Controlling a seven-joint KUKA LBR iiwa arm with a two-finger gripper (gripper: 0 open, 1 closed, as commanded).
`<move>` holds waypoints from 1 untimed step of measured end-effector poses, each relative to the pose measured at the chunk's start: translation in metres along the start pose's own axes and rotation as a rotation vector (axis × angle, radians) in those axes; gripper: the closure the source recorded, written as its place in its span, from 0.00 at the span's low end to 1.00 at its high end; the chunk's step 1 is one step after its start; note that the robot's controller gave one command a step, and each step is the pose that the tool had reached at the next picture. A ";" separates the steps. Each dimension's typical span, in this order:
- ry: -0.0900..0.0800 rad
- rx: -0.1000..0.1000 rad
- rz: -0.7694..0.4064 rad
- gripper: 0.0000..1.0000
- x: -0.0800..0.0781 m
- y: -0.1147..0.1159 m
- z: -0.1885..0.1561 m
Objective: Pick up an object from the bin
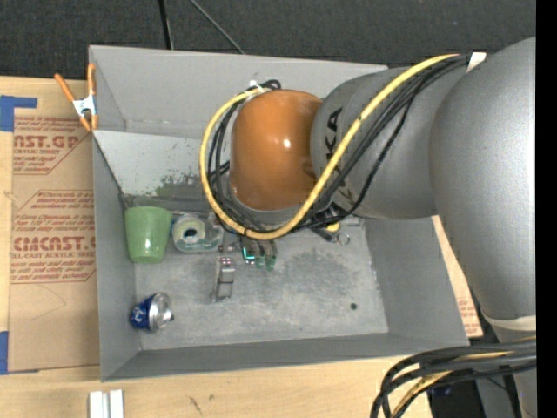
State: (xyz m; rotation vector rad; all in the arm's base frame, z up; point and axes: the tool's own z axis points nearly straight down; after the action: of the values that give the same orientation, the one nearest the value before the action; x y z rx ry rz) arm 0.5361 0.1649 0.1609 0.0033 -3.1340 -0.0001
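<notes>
The gripper [226, 273] hangs below the orange wrist cover [274, 151] over the middle of the bin [287, 316], just right of a small pale ring-shaped roll [190, 232] that lies beside a green cup [146, 232] at the left wall. A crushed blue can [152, 312] lies well apart at the near left. Whether the fingers are spread or pressed together cannot be told; the roll is judged light, stiff and smooth, so take hold across its rim, not its curved outer face.
</notes>
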 end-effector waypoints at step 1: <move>-0.007 0.003 -0.310 0.00 -0.026 0.055 0.066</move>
State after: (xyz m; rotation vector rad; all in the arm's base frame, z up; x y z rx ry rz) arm 0.5610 0.2202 0.0951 0.4875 -3.1026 0.0029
